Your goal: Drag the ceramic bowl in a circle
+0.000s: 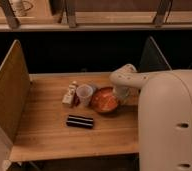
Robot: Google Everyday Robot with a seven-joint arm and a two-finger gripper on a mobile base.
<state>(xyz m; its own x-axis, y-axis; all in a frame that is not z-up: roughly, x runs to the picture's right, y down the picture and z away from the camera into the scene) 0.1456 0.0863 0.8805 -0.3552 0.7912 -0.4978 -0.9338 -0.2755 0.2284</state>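
The ceramic bowl is shallow, round and glossy orange-red. It is held up, tilted, over the wooden table right of centre, and its left rim is close against a small white cup. My gripper hangs from the white arm and is down at the bowl's right rim. The arm's bulk hides the contact itself.
A small carton stands left of the cup. A flat black object lies in front of the bowl. A wooden divider walls the left side and a dark divider the back right. My white body covers the table's right end.
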